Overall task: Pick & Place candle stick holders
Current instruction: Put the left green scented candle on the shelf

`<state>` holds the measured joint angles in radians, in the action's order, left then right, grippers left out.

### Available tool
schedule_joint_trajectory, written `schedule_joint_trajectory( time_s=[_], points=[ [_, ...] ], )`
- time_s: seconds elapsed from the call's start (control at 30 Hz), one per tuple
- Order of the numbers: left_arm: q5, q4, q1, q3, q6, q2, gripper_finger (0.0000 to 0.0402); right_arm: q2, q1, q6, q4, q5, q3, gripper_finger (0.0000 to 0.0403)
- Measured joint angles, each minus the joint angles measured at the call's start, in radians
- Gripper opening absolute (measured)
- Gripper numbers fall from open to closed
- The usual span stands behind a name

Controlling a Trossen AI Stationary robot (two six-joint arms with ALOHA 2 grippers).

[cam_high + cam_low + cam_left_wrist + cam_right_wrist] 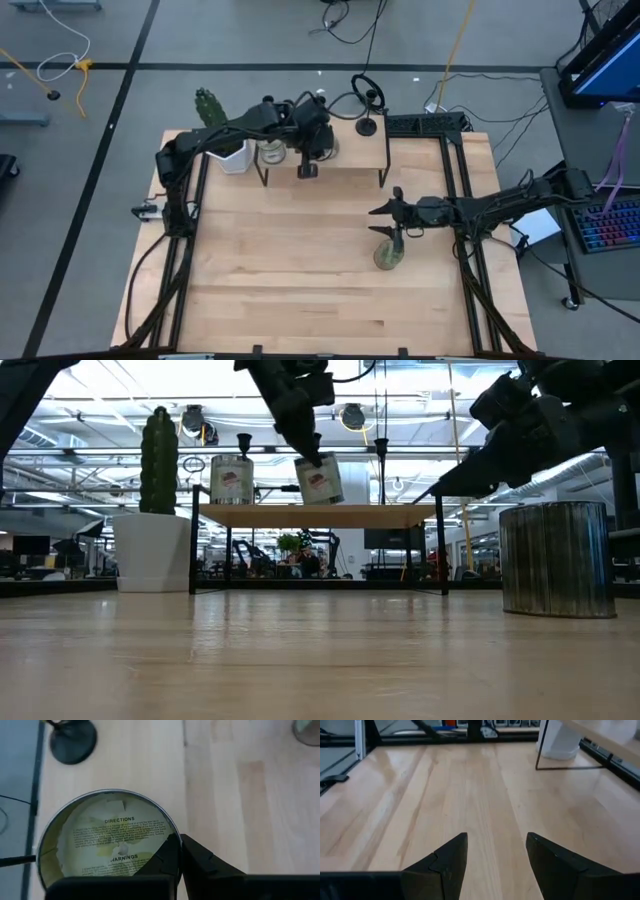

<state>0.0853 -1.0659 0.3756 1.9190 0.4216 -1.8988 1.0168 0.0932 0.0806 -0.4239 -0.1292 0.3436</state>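
My left gripper [320, 148] is over the raised wooden shelf [350, 165] at the table's far side, shut on an open labelled tin can [107, 842], which also shows in the low view [320, 478]. One black candle stick holder [306, 170] stands on its base near the shelf's far edge. A second [367, 127] stands at the shelf's far right; its round base shows in the left wrist view [72, 740]. A third [243, 445] shows behind another can [231, 480]. My right gripper [497, 837] is open and empty above the table, right of centre [383, 213]. My left gripper holds the can by its top rim [167, 827], one finger inside the can and one outside. The fingers come from above, pointing down. In the low view the can is tilted, close over the shelf top; whether it touches the shelf, I cannot tell.
A metal can [388, 255] stands on the table just near of my right gripper and looms large in the low view [557, 558]. A cactus in a white pot [222, 135] stands at the shelf's left end. The shelf's thin black legs [385, 178] stand on the table.
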Motion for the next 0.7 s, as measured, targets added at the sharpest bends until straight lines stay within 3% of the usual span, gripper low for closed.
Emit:
schedule_joint_trajectory(
  time_s=[0.47,0.7],
  points=[
    [-0.007,-0.037,-0.005,-0.002,-0.065,0.005,0.0017,0.0,0.0,-0.04,-0.022,0.001,0.001,0.0199],
    [-0.001,-0.036,-0.005,-0.004,-0.055,0.003,0.0042,0.0,0.0,-0.04,-0.021,0.002,0.001,0.0199]
  ],
)
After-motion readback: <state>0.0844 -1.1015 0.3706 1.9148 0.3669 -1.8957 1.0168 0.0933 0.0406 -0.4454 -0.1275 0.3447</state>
